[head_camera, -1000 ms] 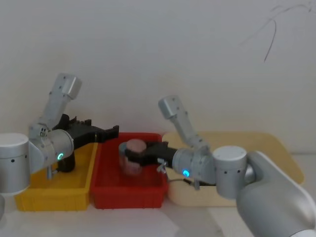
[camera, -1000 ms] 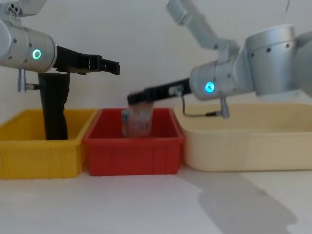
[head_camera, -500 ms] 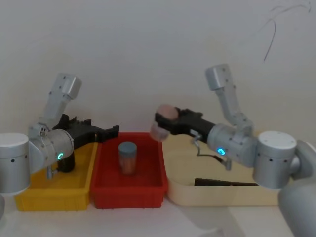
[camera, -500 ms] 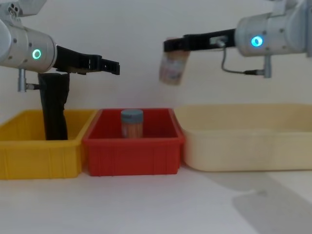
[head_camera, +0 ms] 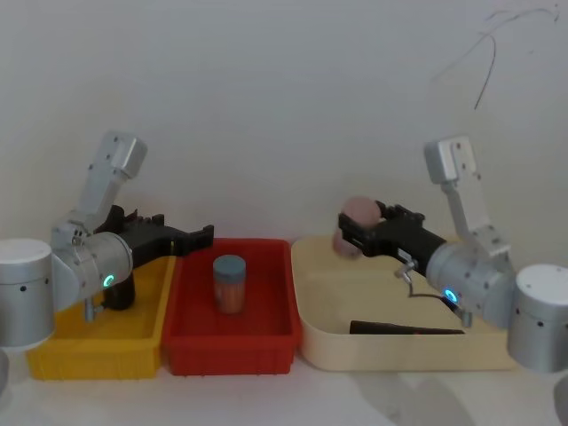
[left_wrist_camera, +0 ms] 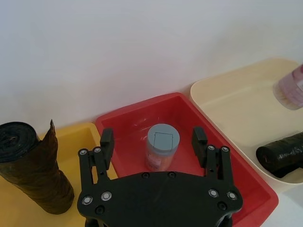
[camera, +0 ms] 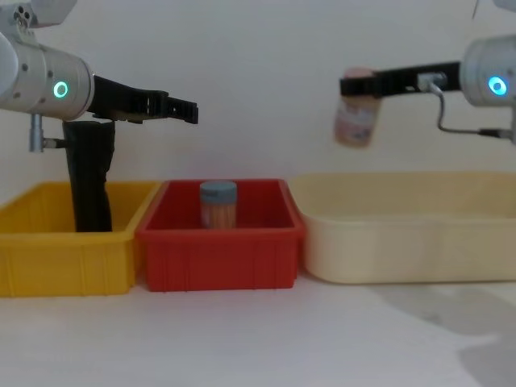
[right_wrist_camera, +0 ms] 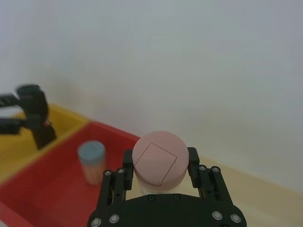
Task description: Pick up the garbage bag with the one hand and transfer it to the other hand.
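three bins sit in a row on the worktop (head_camera: 311,399): a yellow bin (head_camera: 98,355) at 9 o'clock, a red bin (head_camera: 231,351) in the middle and a cream bin (head_camera: 390,355) at 3 o'clock. two grippers are up. the left gripper (head_camera: 206,234), on the green-ringed arm, hangs with its fingers spread and empty over the edge where yellow meets red. the right gripper (right_wrist_camera: 159,158), on the blue-ringed arm, is clamped on a pink-lidded jar (camera: 355,119) in the air above the cream bin. there are two black rolls. the garbage bag (left_wrist_camera: 281,155) lies on its side in the cream bin, at 6 o'clock of the held jar: wrinkly black plastic with a rounded end. the other roll (left_wrist_camera: 33,172) stands upright in the yellow bin, with a flap at its top. there are two jars; the second, a blue-lidded jar (head_camera: 229,282), stands in the red bin.
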